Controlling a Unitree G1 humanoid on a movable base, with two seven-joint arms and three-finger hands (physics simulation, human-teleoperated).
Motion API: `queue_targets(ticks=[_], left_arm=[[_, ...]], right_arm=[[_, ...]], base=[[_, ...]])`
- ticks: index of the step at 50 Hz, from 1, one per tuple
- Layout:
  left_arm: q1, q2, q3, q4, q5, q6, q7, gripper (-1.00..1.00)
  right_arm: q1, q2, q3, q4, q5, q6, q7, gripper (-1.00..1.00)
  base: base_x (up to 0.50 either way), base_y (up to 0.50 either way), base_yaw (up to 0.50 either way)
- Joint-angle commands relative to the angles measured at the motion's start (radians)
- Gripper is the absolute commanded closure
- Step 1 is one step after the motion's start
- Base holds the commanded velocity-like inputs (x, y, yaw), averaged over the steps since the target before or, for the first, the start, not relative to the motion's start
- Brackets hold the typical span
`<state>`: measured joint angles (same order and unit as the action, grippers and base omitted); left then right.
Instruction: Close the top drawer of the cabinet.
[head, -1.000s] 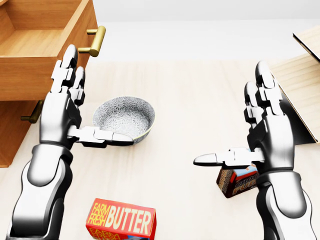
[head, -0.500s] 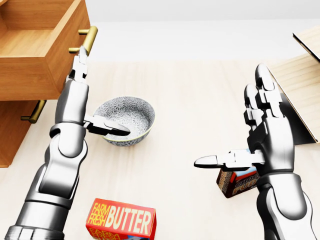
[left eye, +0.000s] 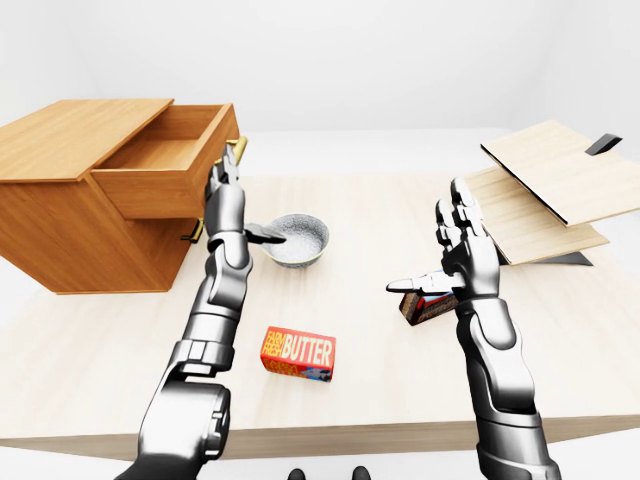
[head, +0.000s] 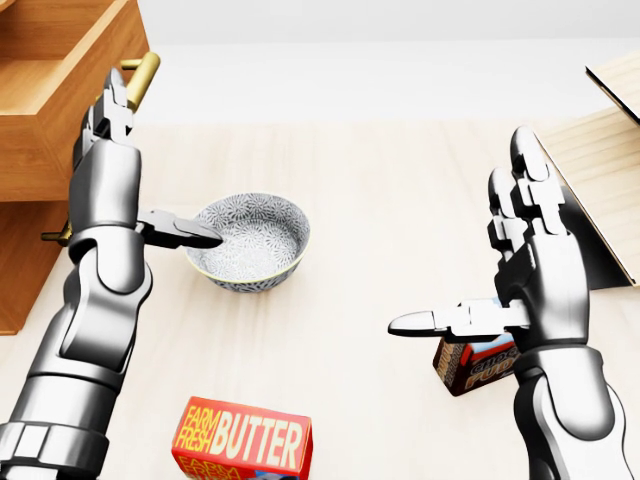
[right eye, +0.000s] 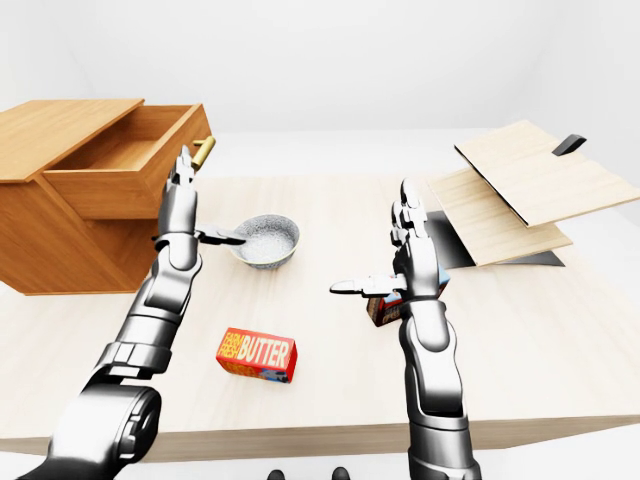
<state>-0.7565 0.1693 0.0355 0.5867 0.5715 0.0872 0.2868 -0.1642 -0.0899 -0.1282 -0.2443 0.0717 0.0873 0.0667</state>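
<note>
One drawer is all I need to shut: the open top drawer of the light brown wooden cabinet (left eye: 165, 165). It sticks out at about ten o'clock in the left-eye view, and I can see down into it.

My left hand (head: 108, 165) is up against the drawer's face, just beside the shiny gold bar handle (head: 141, 76). The fingers are straight and spread, the thumb pokes out to the side, and the hand holds nothing. I cannot tell if the fingers really touch the wood.

My right hand (head: 527, 260) hangs at about four o'clock in the head view, flat and open too, with nothing in it.

I think the drawer is hard and stiff and will slide straight in. It looks empty, so it should feel light. I do not need to grab the handle. A flat push on the wooden face, near its middle, should do it. Pushing at one corner might make it go crooked and stick.

The grey patterned bowl (head: 250, 240) sits near my left arm, so I should mind my elbow.
</note>
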Motion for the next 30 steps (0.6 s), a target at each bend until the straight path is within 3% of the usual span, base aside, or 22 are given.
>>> queue_targets(ticks=[1,30], left_arm=[[-0.024,0.055,0.032,0.034,0.028,0.0,0.066,-1.0],[-0.17,0.198,0.059,0.417,-0.01,0.0,0.237,-1.0]], right_arm=[[-0.004,0.001,0.002,0.0,-0.001,0.0,-0.002,-1.0],[0.001,-0.001,-0.003,0.011,0.008,0.0,0.003,-1.0]], base=[[0.0,0.0,0.0],[0.0,0.0,0.0]])
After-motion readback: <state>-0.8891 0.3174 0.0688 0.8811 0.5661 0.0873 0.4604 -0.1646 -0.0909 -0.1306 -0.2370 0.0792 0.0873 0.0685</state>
